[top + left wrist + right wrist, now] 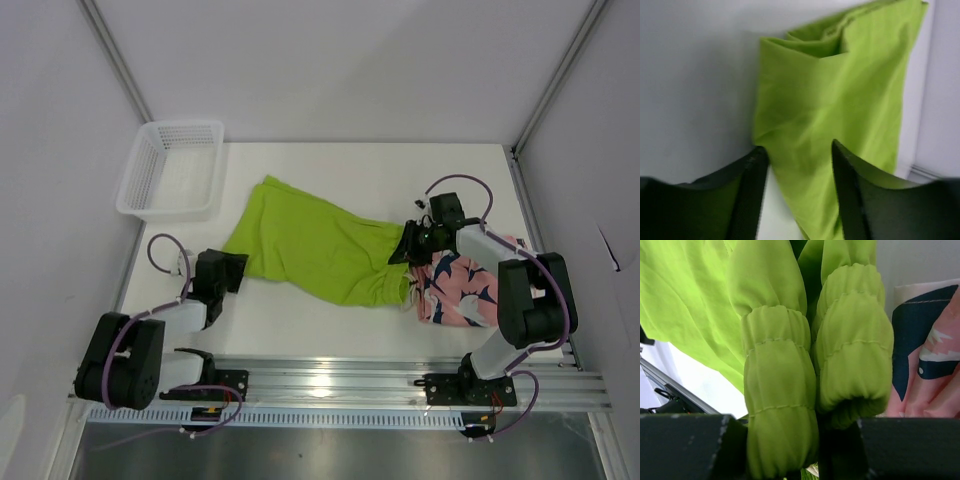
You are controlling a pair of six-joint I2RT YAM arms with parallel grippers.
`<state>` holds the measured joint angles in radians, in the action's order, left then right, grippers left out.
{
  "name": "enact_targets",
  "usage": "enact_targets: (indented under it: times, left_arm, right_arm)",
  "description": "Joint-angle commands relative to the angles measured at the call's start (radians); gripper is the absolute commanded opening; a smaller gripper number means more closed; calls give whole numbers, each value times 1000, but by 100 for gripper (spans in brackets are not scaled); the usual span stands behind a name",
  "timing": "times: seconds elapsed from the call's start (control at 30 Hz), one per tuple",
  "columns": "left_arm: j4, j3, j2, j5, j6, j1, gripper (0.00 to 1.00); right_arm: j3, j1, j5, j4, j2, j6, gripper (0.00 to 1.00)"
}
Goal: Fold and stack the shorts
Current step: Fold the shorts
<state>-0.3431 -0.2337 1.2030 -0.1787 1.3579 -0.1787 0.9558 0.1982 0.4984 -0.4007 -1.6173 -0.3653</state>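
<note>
on the surface (pixel 330 165), the lime-green shorts (pixel 320 245) lie 10 to 4: right claw (pixel 400 248) clenched on the waistband (pixel 777 390), left claw (pixel 236 270) released at their 8 o'clock end.

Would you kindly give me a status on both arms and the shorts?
Left gripper open at lime-green shorts' leg end. Right gripper shut on the bunched waistband. Pink shorts lie beside it. Nothing blocking.

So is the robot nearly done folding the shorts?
Not yet. Done: nothing is stacked so far. The green shorts lie folded in half lengthwise beside the pink shorts. In hand: the right hand pinches the green waistband, and the left hand is open at the leg end. Left: finish folding the green pair, then stack both. I can't tell if the pink pair is folded.
</note>
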Motion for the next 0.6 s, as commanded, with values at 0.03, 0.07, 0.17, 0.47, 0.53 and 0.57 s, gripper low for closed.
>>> enact_targets:
  times: [0.03,0.07,0.17,0.47,0.53,0.57]
  left_arm:
    - [-37,-27,87,-82,-123,61,44]
    - [-40,-41,95,-90,-144,62,38]
    - [-34,-68,119,-128,-170,68,23]
    - [1,-168,159,-159,-250,96,0]
    - [7,-176,136,-174,-276,96,0]
    - [13,-179,126,-198,-284,96,1]
  right_arm:
    - [11,-6,12,-36,50,15,1]
    - [14,-8,12,-39,51,20,1]
    - [14,-8,15,-50,56,23,1]
    - [23,-6,-15,-138,45,68,0]
    - [31,-5,-41,-180,43,75,0]
    - [31,-3,-67,-199,43,72,0]
